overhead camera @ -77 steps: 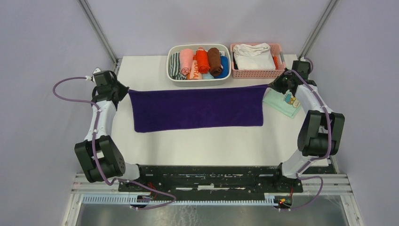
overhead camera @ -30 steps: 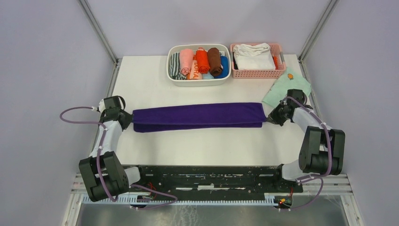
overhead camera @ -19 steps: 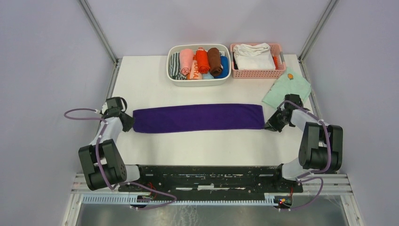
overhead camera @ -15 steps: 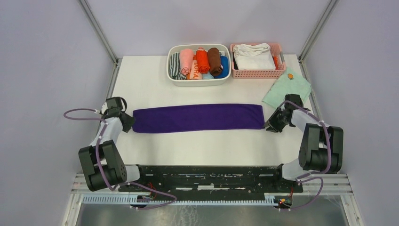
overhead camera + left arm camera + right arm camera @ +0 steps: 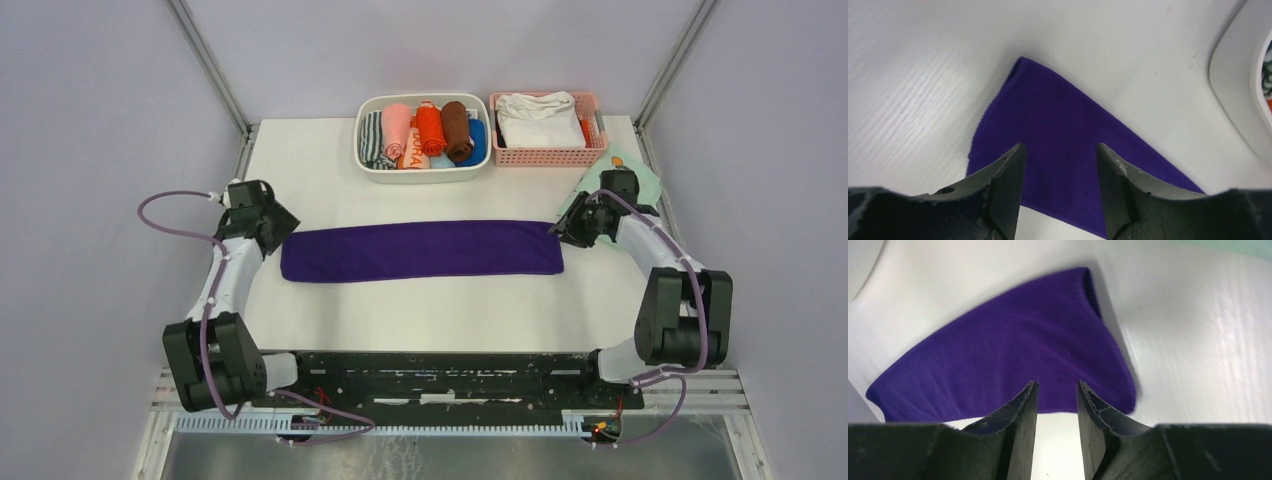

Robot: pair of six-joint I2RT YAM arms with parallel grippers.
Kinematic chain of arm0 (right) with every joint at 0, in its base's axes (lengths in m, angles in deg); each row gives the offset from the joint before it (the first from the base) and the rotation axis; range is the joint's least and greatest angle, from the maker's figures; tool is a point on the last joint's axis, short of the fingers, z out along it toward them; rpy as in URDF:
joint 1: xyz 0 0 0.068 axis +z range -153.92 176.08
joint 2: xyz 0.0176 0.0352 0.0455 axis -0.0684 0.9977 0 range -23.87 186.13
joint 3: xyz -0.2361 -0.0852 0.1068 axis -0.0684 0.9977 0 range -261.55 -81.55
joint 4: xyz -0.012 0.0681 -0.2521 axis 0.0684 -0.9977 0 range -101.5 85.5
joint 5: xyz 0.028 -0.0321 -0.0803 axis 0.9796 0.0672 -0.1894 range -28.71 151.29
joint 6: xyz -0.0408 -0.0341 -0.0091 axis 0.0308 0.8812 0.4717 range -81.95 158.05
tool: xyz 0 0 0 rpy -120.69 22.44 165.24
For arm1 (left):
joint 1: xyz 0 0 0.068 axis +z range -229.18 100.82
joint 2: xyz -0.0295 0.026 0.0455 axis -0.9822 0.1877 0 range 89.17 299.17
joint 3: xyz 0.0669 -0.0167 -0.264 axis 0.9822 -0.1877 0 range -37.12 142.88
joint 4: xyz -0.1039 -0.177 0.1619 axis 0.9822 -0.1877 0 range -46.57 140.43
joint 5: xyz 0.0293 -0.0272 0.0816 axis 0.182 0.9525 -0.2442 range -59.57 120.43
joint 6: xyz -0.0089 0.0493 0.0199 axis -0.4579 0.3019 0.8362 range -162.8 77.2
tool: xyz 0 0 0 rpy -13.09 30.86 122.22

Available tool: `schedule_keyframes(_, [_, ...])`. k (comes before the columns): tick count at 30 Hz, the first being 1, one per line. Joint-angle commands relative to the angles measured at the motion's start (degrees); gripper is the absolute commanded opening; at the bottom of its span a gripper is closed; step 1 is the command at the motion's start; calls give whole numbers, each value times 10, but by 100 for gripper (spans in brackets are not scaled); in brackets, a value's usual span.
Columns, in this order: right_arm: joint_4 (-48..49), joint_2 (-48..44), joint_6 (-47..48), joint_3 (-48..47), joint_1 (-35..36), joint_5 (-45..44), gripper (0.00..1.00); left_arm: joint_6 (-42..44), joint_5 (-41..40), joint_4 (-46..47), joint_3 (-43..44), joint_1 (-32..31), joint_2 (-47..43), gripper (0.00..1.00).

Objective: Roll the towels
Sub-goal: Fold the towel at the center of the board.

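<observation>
On desk (image 5: 420, 310) | purple towel (image 5: 420, 250) flat, long strip | left tool (image 5: 285, 223) apart, empty, at its left end | right tool (image 5: 557, 232) apart, empty, at right end

Folded purple towel (image 5: 420, 250) lies as long strip; left gripper (image 5: 283, 222), right gripper (image 5: 560, 232) beside its ends.

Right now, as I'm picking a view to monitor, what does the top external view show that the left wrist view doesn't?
Only the top view: the purple towel's full folded strip, the right pincer at its right end, the pink basket. Only the left wrist: the left pincer's open jaws, empty, above the towel's corner. Both: towel, white table, white bin.
</observation>
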Motion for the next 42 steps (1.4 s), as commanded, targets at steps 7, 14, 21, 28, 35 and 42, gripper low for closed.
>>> schedule_keyframes(7, [131,154,-20,-80,26,43,39,54,37,12,48,-19,186,55])
schedule_keyframes(14, [117,223,-22,-94,-2,-7,38,80,11,-13,67,22,260,52])
schedule_keyframes(21, [100,214,3,-101,-15,-16,39,88,9,-21,74,38,277,52])
schedule_keyframes(28, [105,143,-7,-78,19,63,43,88,45,-4,61,36,248,56])
schedule_keyframes(35, [81,68,-18,37,55,81,45,86,39,-6,60,36,242,58])
schedule_keyframes(42, [64,75,0,102,28,-11,47,88,21,-17,59,36,242,59])
